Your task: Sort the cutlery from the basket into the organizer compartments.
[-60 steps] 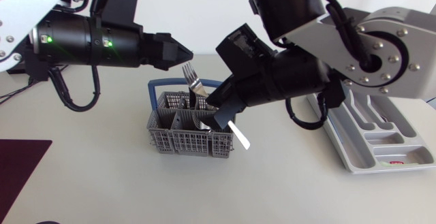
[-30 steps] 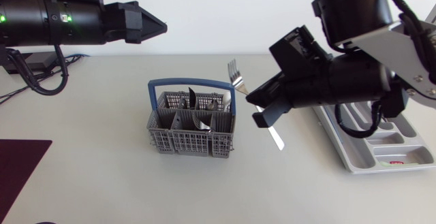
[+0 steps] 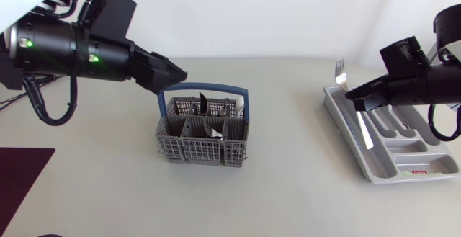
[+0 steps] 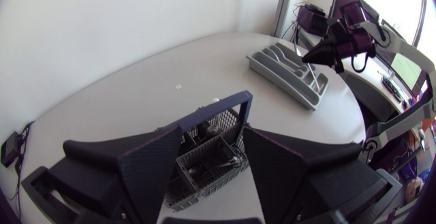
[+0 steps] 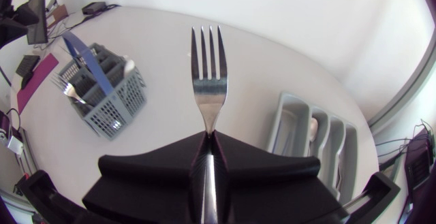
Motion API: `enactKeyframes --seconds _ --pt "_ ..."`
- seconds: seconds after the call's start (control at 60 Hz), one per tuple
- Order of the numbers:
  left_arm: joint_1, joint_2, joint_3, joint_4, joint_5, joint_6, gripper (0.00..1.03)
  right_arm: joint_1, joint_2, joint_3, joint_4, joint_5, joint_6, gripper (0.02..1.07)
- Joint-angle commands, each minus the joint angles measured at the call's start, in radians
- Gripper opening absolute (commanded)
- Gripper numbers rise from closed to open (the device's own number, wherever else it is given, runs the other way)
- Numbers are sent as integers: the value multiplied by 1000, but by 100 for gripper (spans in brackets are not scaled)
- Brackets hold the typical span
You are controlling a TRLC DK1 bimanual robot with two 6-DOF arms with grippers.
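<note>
- Since a second ago the left tool has barely moved, still up and to the left of the basket, fingers spread wide and empty, and the fork has travelled right.
- Several pieces stand in the basket unsorted, so most of the job looks undone.
- Right tool is clamped on the fork's handle, above the organizer, not yet released.
- Pale grey table underneath.

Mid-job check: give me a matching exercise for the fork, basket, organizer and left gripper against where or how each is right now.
1 fork
2 basket
3 organizer
4 left gripper

A open, pointing at the basket
B blue handle, middle of the table
C clamped in the right gripper's fingers
D grey, far right of the table

Pairs: 1-C, 2-B, 3-D, 4-A
</note>
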Motion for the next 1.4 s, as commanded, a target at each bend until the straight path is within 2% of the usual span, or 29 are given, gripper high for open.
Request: enactKeyframes --seconds 0.0,0.283,0.55,0.85,1.033,1.383 --pt "-31 16 -35 -12 -20 36 63 -89 82 34 6 -18 -71 8" --pt "-108 25 -66 -9 -94 42 63 -256 286 131 80 -9 -131 8" --pt "-125 30 -92 -8 -115 42 63 -359 507 317 110 54 -123 8" --pt "-143 35 -110 -6 -123 39 63 -403 760 536 118 167 -61 8" --pt "-165 35 -121 -5 -135 38 63 -400 862 628 120 203 -24 8" --pt "-175 19 -144 -5 -135 38 63 -399 970 673 126 229 -1 10"
